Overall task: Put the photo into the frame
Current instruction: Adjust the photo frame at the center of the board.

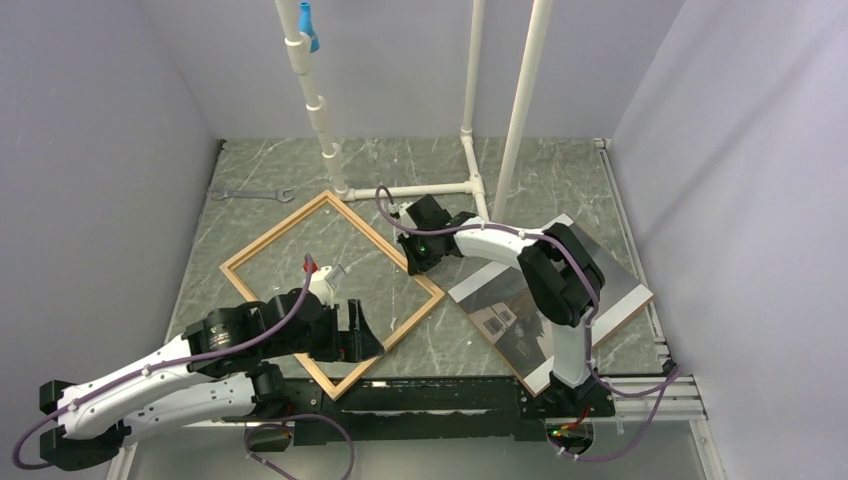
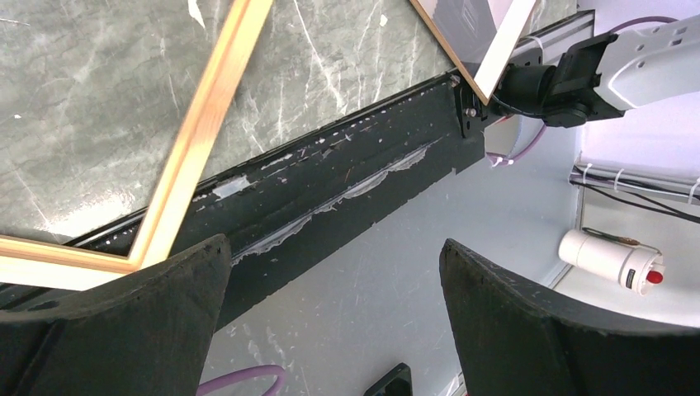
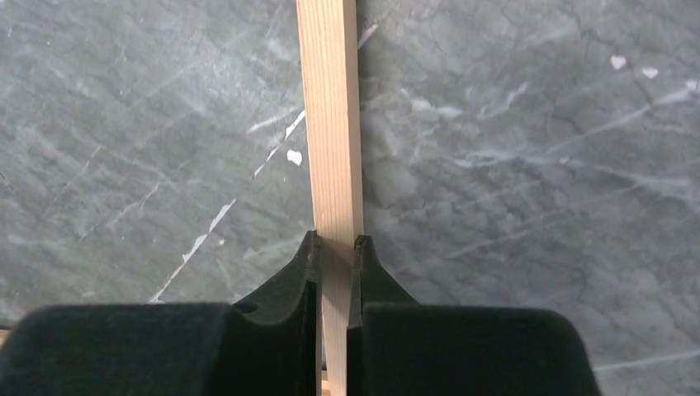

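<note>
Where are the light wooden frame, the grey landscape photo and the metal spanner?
light wooden frame (image 1: pixel 276 231), overhead view, upper-left strip.
grey landscape photo (image 1: pixel 490 302), overhead view, printed face.
metal spanner (image 1: pixel 250 195), overhead view, shaft.

Frame (image 1: pixel 272 231): thin strips of light wood, nothing inside it, lying flat on the table (image 1: pixel 560 175) left of centre, turned diamond-wise. The right gripper (image 3: pixel 334 243) is pinched on its far-right strip. Photo (image 1: pixel 495 310): dark landscape print with white border, face up, flat, also turned obliquely, to the right of the frame. Their nearest corners lie just beside each other.
</note>
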